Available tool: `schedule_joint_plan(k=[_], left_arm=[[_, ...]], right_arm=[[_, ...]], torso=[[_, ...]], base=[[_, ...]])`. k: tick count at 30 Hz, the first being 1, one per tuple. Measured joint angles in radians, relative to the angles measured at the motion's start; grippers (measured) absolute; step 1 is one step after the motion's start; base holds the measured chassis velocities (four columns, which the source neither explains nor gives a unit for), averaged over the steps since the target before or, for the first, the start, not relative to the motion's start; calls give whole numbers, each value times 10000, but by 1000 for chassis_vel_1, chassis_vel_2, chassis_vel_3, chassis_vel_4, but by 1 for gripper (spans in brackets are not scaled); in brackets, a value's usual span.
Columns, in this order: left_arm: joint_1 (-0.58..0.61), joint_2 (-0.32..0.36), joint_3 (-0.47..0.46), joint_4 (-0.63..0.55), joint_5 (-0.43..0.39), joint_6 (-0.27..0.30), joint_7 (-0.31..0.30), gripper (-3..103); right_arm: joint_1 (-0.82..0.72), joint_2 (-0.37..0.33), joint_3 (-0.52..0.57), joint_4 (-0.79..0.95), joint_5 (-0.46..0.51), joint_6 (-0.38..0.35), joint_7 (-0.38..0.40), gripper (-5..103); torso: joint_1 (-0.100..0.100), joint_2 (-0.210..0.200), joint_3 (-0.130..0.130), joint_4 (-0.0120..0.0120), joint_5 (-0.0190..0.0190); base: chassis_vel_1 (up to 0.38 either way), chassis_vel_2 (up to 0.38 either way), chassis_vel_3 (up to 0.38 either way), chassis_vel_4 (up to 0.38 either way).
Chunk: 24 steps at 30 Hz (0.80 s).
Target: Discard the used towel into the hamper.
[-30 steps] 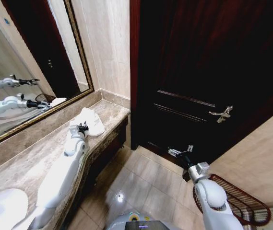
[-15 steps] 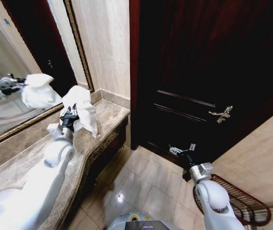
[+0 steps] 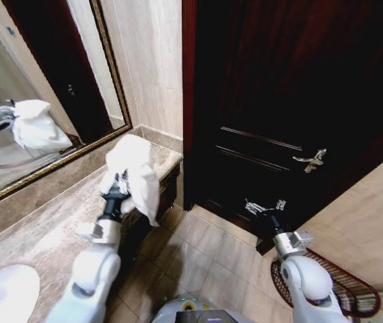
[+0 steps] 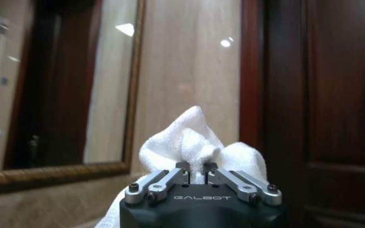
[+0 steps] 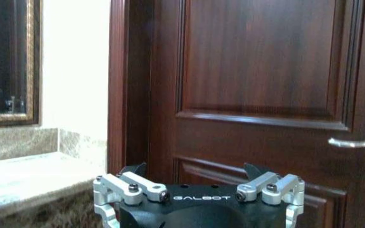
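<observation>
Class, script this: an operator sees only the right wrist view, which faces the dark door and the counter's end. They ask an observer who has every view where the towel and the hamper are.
Operator: Is the towel picked up?
Observer: Yes. The left gripper is shut on the white towel, held up over the counter near its door end.
Operator: Where is the hamper?
Observer: The hamper stands on the floor at the robot's right, nearer the robot than the right gripper.
</observation>
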Motion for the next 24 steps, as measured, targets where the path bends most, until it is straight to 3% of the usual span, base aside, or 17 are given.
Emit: schedule_joint_plan(k=[3, 24], left_arm=[[142, -52, 78, 529, 359, -320, 131, 11], [232, -44, 113, 423, 687, -388, 99, 11]], right_arm=[[-120, 41, 65, 292, 95, -46, 2, 100], [-28, 105, 36, 301, 251, -264, -522, 100]], torso=[[1, 0, 1, -2, -1], [2, -2, 1, 0, 0]], base=[[0, 0, 0, 0], [0, 0, 0, 0]])
